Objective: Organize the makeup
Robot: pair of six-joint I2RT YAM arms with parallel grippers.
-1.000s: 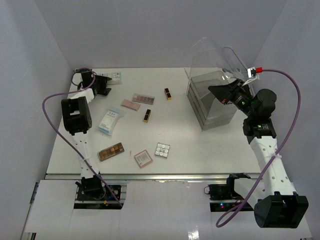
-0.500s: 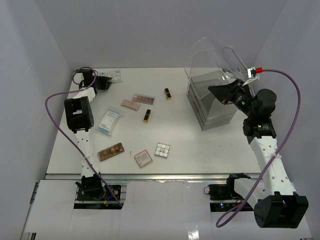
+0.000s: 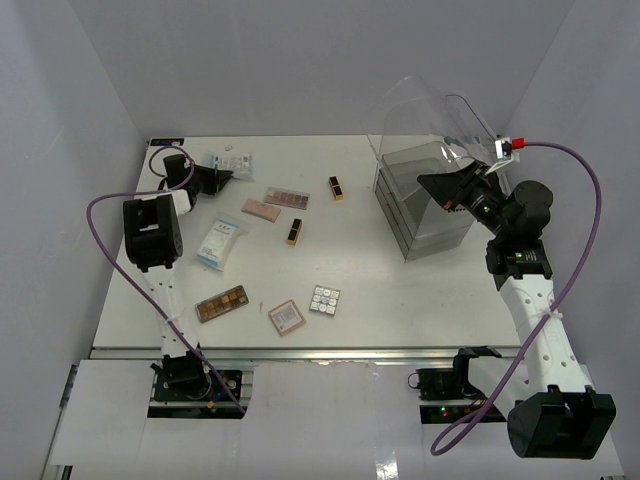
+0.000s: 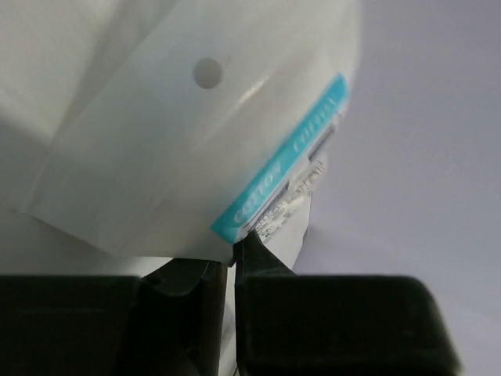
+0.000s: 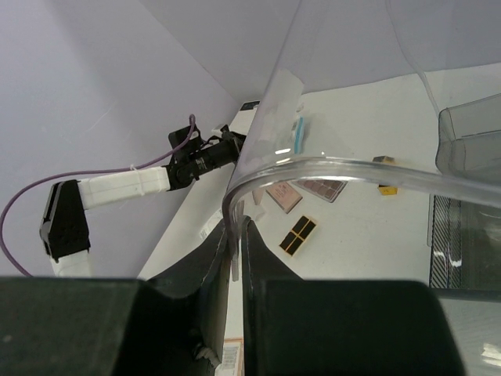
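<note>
At the far left corner my left gripper [image 3: 221, 177] is shut on a corner of a white-blue packet [image 3: 234, 160], which tilts up off the table. In the left wrist view the packet [image 4: 196, 141] fills the frame, its teal-striped edge pinched between the jaws [image 4: 233, 262]. More makeup lies flat: a second packet [image 3: 219, 243], a brown palette [image 3: 221, 303], a pinkish compact [image 3: 286, 317], a silvery grid palette [image 3: 324, 299], two pink palettes [image 3: 287, 197] [image 3: 260, 209] and two dark-gold pieces [image 3: 294, 232] [image 3: 337, 188]. My right gripper [image 3: 428, 182] [image 5: 237, 227] is shut on the clear lid's rim [image 5: 344, 168].
The clear plastic box [image 3: 425, 210] stands at the right with its domed lid [image 3: 430, 105] held up open. Walls close in the table at the back and on both sides. The left arm's purple cable [image 3: 105, 215] loops beside the left wall.
My left gripper has closed on the packet at the far left corner and shifted it a little to the right, tilting it up. The right arm and the lid have not moved.
</note>
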